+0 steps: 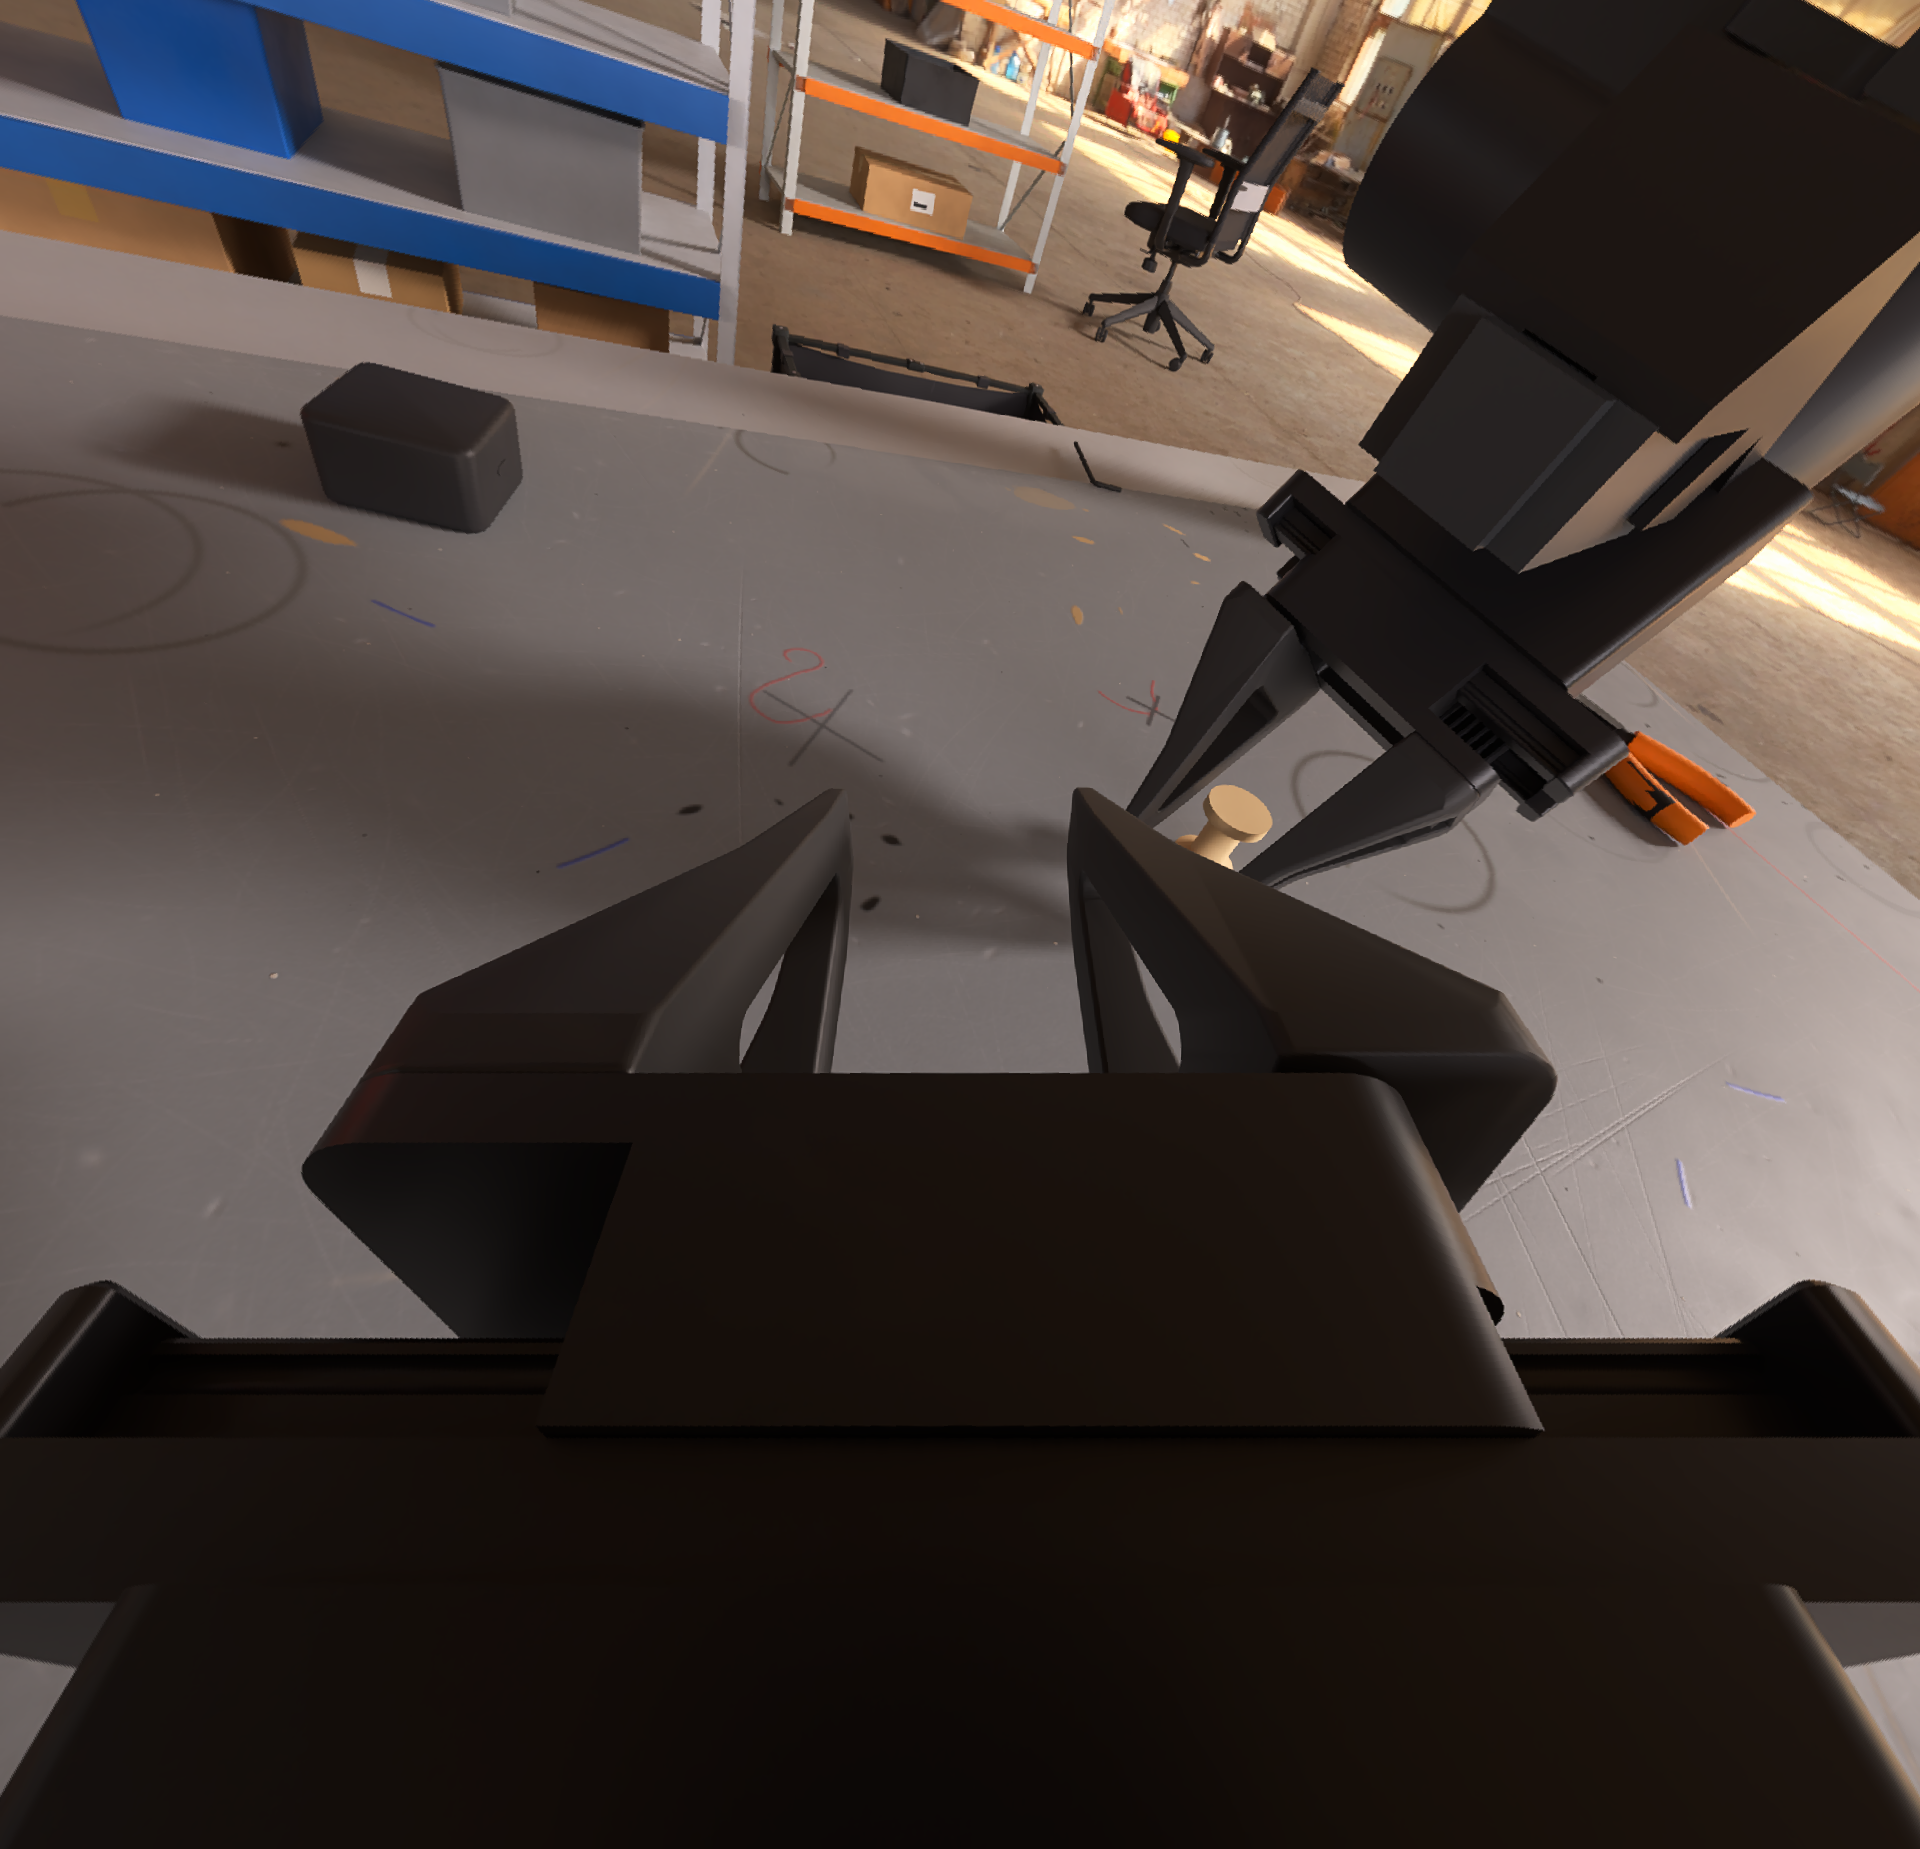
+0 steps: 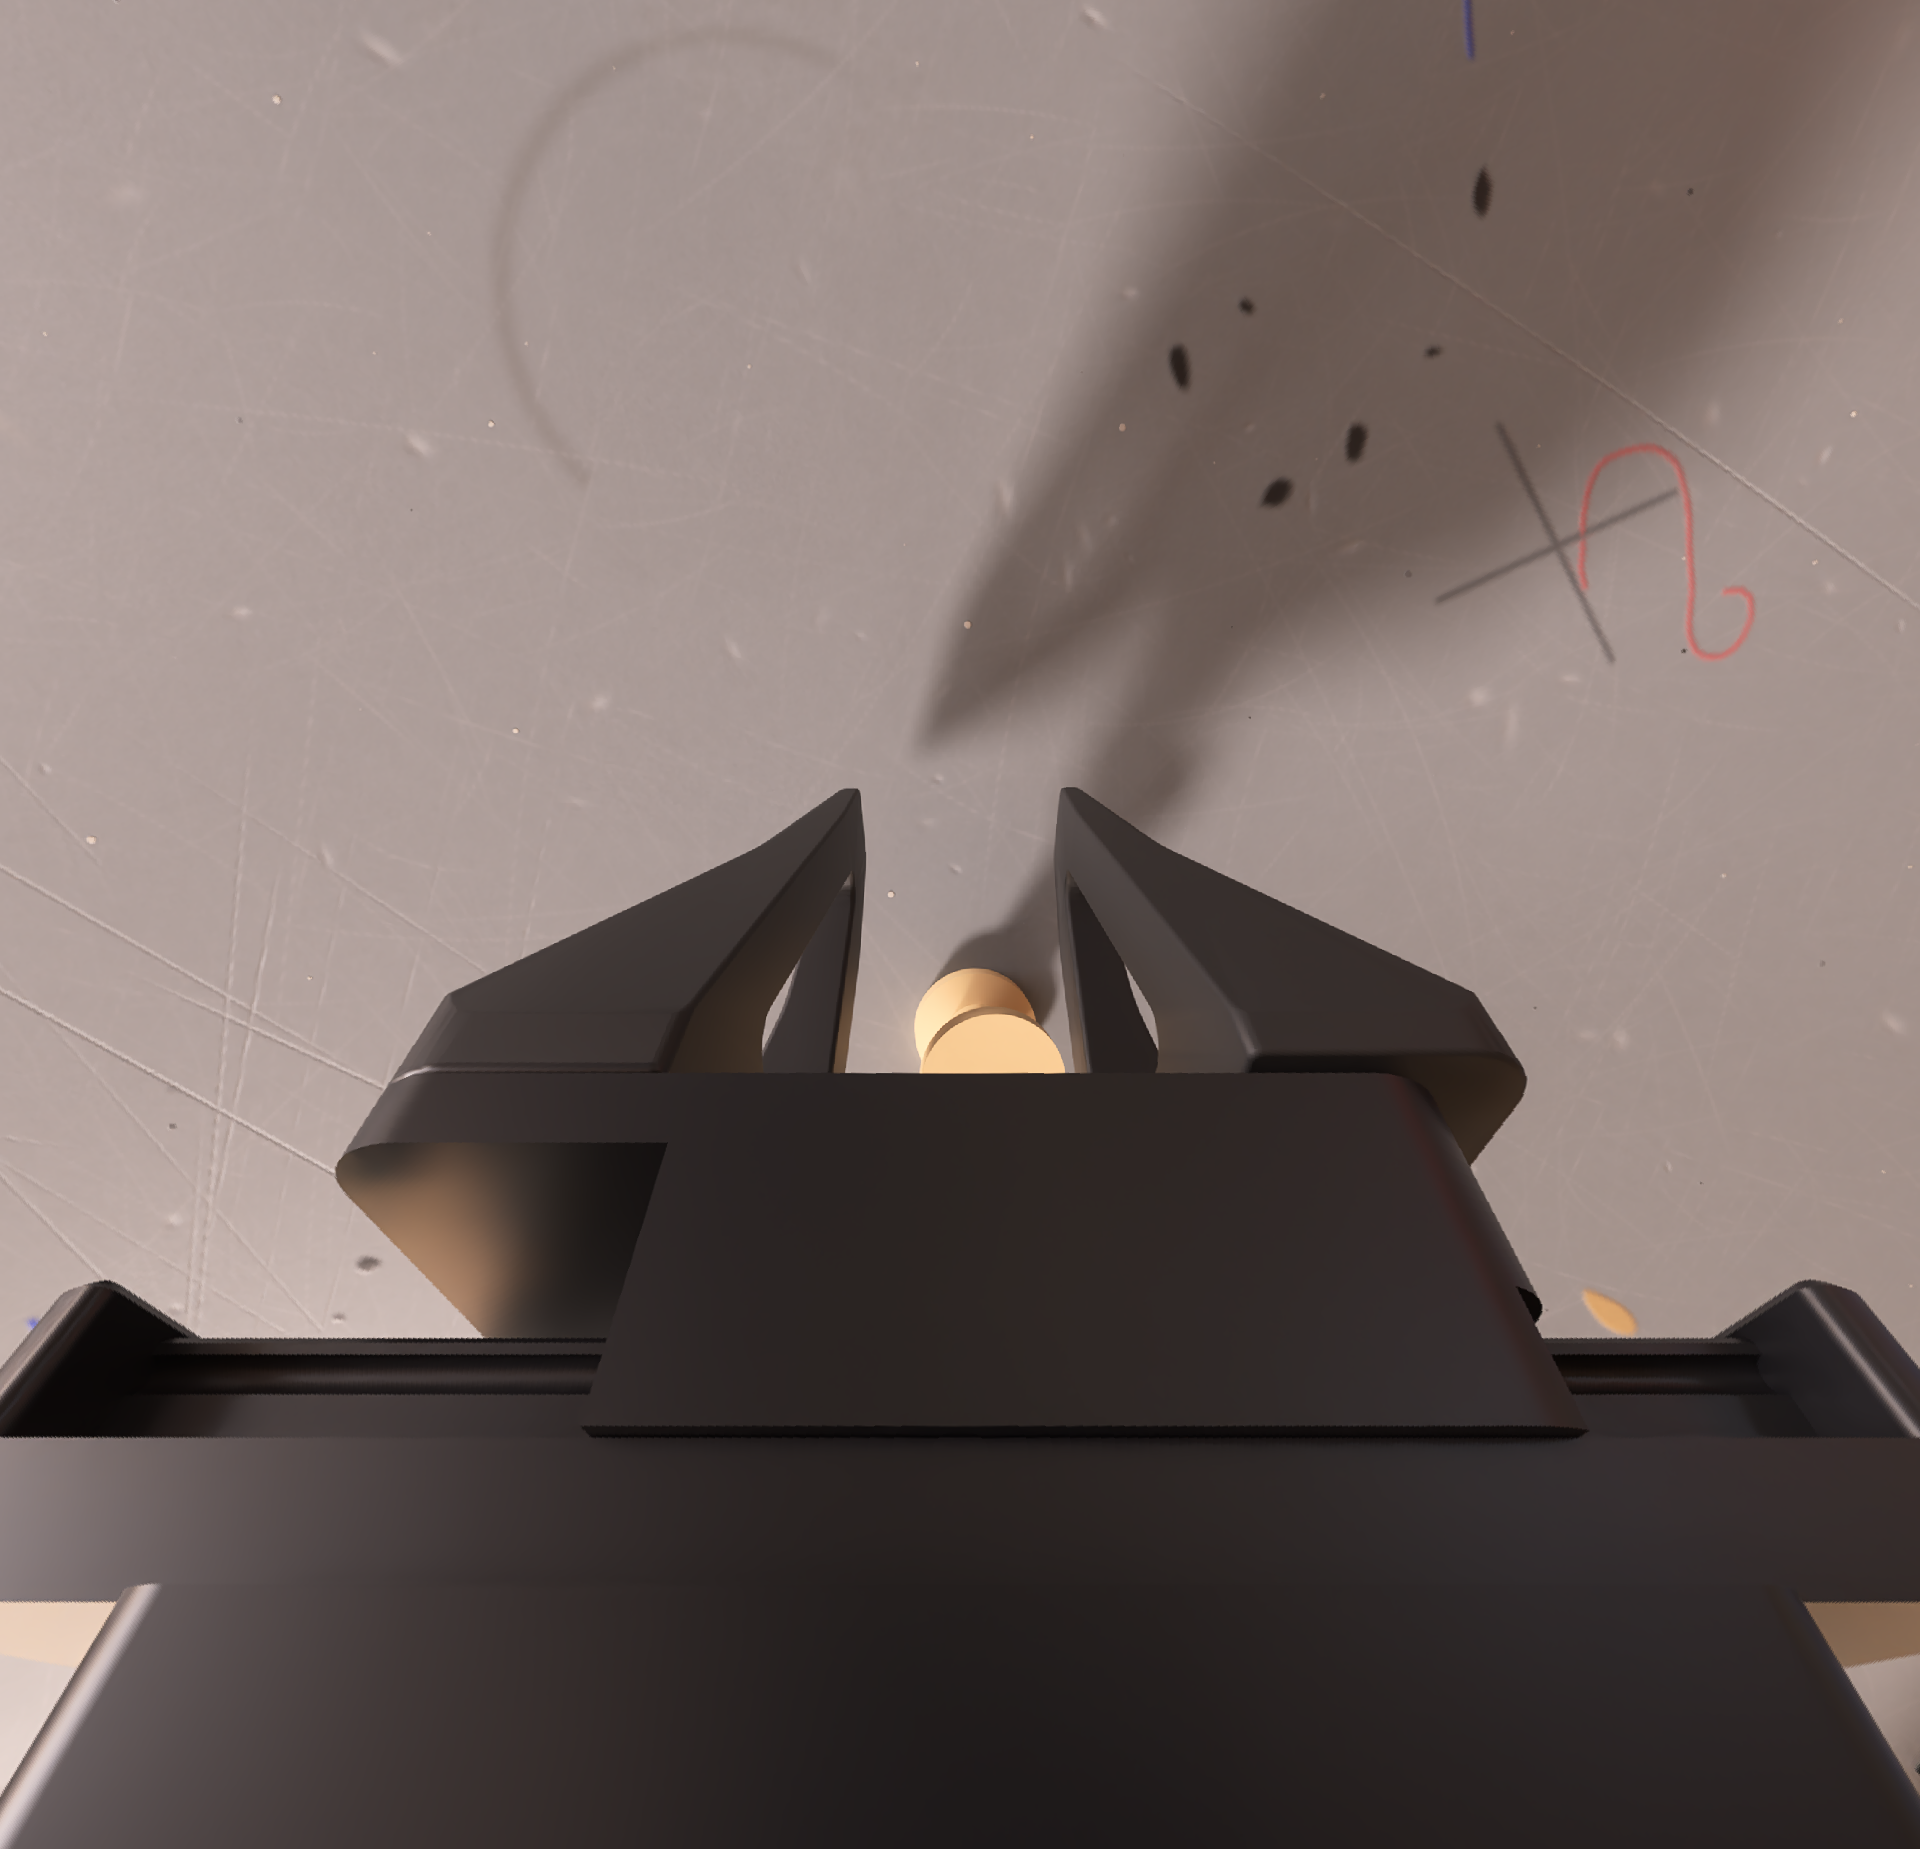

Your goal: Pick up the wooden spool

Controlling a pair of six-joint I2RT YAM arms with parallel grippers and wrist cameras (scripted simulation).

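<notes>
The wooden spool (image 2: 987, 1036) stands on the scratched grey surface (image 2: 416, 656) between the fingers of the right gripper (image 2: 958, 812), which is parted around it with gaps on both sides, not gripping. The left gripper (image 1: 956, 812) hovers nearby, empty and spread apart, with a black box (image 1: 414, 445) and orange-handled pliers (image 1: 1678, 791) lying farther off.

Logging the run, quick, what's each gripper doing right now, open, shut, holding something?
Left gripper: open, empty, above the table.
Right gripper: open, astride the spool, not clamped on it.
</notes>
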